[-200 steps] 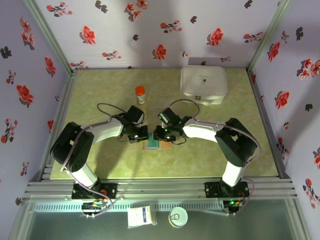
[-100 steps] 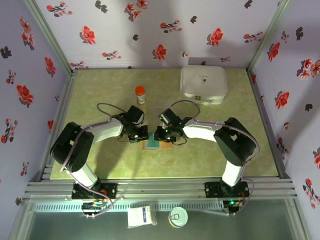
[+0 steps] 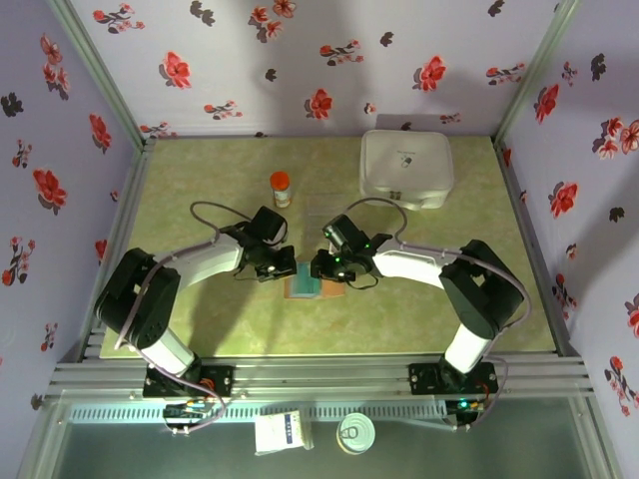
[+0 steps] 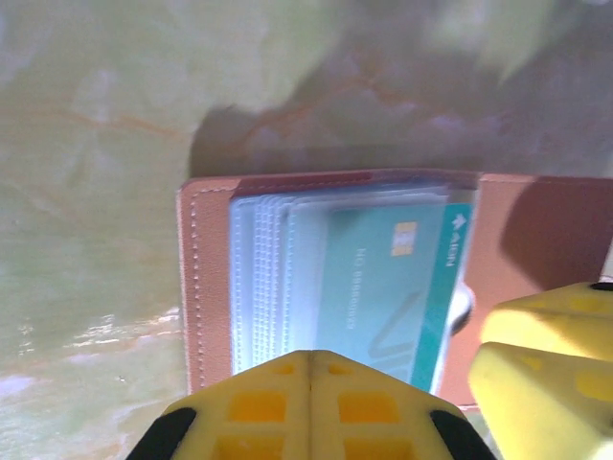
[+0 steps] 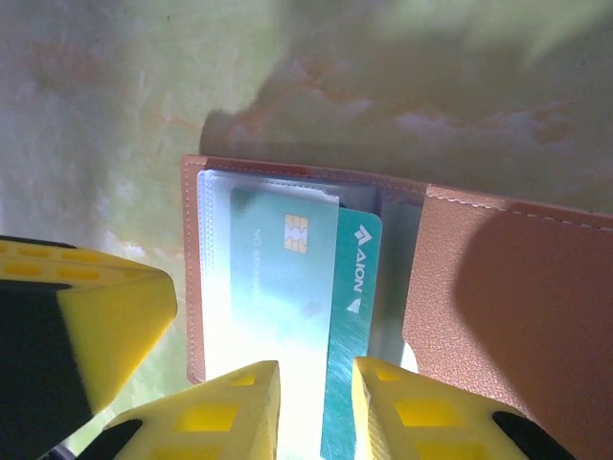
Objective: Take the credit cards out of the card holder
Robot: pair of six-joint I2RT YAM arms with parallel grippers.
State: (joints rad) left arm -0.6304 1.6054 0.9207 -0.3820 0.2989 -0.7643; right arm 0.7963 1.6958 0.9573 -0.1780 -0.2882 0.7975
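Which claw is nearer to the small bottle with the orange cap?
Left. The left claw is directly on the near side of the bottle; the right claw lies further to the right.

Open card holder from right above, left arm's cam

The brown card holder (image 4: 205, 287) lies open on the green marbled table (image 4: 91, 134), spread from about 9 to 3 o'clock. The clear sleeves (image 4: 263, 278) sit stacked in the middle, and a teal card (image 4: 383, 287) with a gold chip pokes out of them toward 3 o'clock. The left gripper (image 4: 308, 369) comes in at 6 o'clock with its yellow fingers pressed tight together over the sleeves' bottom edge. The right gripper's yellow finger (image 4: 541, 359) sits around 4 o'clock, just beside the card's end.
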